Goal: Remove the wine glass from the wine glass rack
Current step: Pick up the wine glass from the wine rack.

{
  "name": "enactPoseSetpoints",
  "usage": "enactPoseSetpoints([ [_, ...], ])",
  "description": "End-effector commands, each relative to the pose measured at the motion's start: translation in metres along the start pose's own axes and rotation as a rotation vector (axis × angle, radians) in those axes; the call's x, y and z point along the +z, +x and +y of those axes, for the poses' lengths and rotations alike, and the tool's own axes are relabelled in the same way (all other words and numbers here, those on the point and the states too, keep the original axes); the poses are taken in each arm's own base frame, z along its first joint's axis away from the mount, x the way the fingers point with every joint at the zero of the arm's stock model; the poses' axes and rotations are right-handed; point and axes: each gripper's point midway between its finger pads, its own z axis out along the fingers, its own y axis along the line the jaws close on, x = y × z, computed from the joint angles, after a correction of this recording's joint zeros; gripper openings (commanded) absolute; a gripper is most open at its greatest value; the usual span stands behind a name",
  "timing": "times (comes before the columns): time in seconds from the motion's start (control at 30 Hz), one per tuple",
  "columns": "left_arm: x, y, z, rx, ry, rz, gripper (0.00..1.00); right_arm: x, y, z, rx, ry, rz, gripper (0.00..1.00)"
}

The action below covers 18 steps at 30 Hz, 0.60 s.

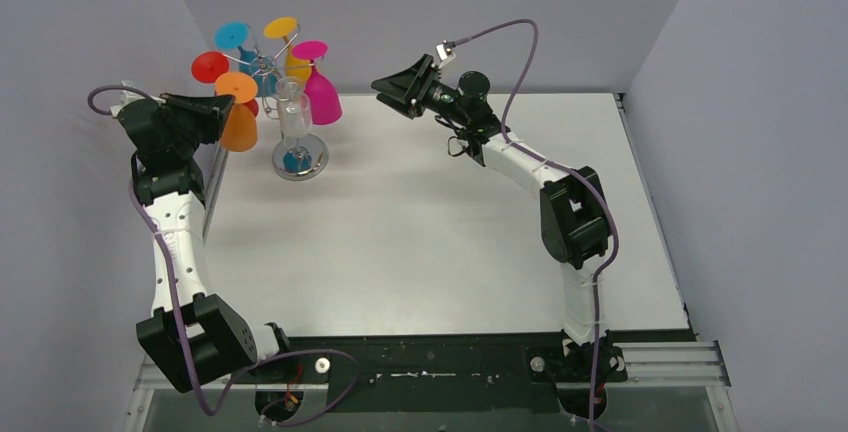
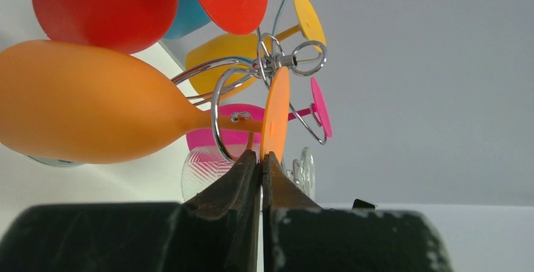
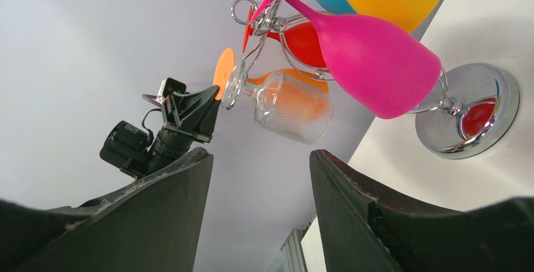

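The orange glass (image 2: 82, 111) is matte and opaque, with a rounded bowl, a thin stem and a flat disc foot. It is hung bowl-down from a spiral arm on the left side of the rack (image 1: 301, 166), which is stood at the far left of the table (image 1: 420, 232). The foot's edge is pinched between the closed fingers of the left gripper (image 2: 261, 157).

Six glasses are counted on the one rack: the orange one, a red glass (image 2: 107, 7), a blue glass (image 1: 232, 35), a yellow glass (image 1: 281, 27), a pink glass (image 3: 371, 58) and a clear glass (image 3: 293, 105).

The pinch is shown in all three views. The rack's shiny round base is seen plainly in the top and right wrist views. The right gripper (image 3: 259, 153) is held open and empty, well apart to the rack's right.
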Motion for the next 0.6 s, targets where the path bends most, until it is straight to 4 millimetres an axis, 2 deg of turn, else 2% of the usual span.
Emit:
enactPoseSetpoints([
  [0.0, -0.015, -0.012, -0.019, 0.052, 0.029, -0.048, 0.00, -0.011, -0.018, 0.059, -0.088, -0.111, -0.054, 0.59],
  [0.57, -0.023, -0.031, -0.030, 0.059, 0.024, -0.096, 0.00, -0.011, -0.021, 0.053, -0.084, -0.105, -0.052, 0.59],
])
